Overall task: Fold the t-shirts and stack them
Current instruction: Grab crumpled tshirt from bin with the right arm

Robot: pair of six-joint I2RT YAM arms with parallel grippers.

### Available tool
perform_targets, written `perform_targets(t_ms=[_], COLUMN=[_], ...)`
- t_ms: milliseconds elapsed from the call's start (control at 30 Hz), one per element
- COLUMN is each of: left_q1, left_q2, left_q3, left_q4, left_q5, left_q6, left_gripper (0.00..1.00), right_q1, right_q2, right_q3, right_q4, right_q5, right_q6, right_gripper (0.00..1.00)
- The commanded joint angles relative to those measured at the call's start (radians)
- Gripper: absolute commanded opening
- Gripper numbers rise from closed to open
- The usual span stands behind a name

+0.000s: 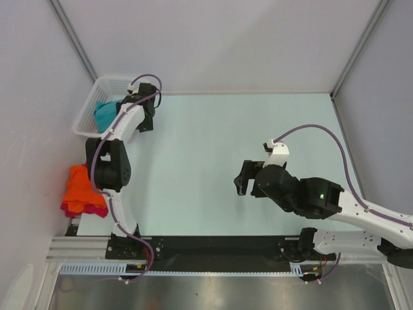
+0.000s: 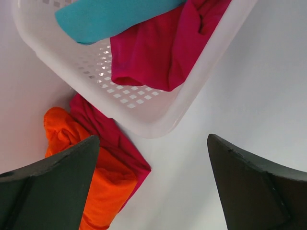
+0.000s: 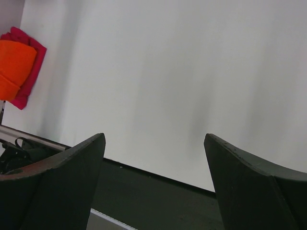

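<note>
**T-shirts: two in the basket, two piled at the left edge, both claws empty**

Big stuff first. Table (image 1: 213,161) is mostly bare pale surface. Basket (image 2: 144,110) sits in the far left corner. My left claw (image 2: 153,143) hangs just beside the basket's right side, jaws spread wide with nothing between them. Right claw (image 1: 241,177) is out over the middle-right of the table, well apart from any cloth, also wide and empty.

Now the shirts. Teal shirt (image 1: 104,113) lies on top in the basket, and the pink shirt (image 2: 158,52) is crumpled beside it, against the basket wall. Nearer me along the left edge, the orange shirt (image 1: 80,187) sits on the red shirt (image 1: 87,212). That looks like the start of the stack, though I can't tell from here how neat the folds are.

Handling, my guess only:
- It's all light, floppy cloth with no stiffness, so it'll sag, trail and bunch the moment it leaves the basket.
- It could also catch on the lattice.
- I'd go for teal first since it's on top, pinching a raised fold near its middle and lifting straight up.
- Biting too deep probably drags pink along.
- Once it's spread on the open table, I'd re-grab at the shoulders or hem corners with both claws to fold.
</note>
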Motion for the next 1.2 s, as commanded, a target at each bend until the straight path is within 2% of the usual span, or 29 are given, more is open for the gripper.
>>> perform_targets(t_ms=[0,67,200,400,533,600,633,900,1033,1167], left_q1=[0.001,0.009,0.053,0.128,0.194,0.216,0.231,0.208,0.141,0.029], left_q2=[0.03,0.059,0.113,0.151,0.161,0.165,0.168,0.145,0.098,0.056], left_q3=[0.091,0.109,0.146,0.121,0.086,0.071,0.066,0.06,0.052,0.045], left_q4=[0.035,0.039,0.015,0.009,0.053,0.071,0.076,0.099,0.108,0.095], left_q5=[0.027,0.042,0.164,0.257,0.359,0.43,0.45,0.599,0.633,0.662], left_q6=[0.01,0.001,-0.056,-0.108,-0.116,-0.128,-0.128,-0.116,-0.078,-0.065], left_gripper=[1.0,1.0,1.0,0.99,0.74,0.43,0.02,0.0,0.0,0.0], right_q1=[0.008,0.011,0.016,0.016,0.016,0.017,0.019,0.02,0.02,0.019], right_q2=[-0.033,-0.045,-0.066,-0.08,-0.048,-0.033,-0.019,0.041,0.062,0.078], right_q3=[0.092,0.111,0.152,0.16,0.164,0.169,0.171,0.175,0.177,0.168], right_q4=[-0.1,-0.135,-0.183,-0.201,-0.191,-0.183,-0.177,-0.12,-0.096,-0.085], right_q5=[0.059,0.068,0.082,0.091,0.083,0.073,0.071,0.054,0.051,0.053], right_q6=[-0.025,-0.016,0.0,0.012,0.012,0.01,0.01,-0.026,-0.036,-0.032], right_gripper=[0.9,0.89,0.88,0.87,0.86,0.86,0.86,0.86,0.85,0.86])
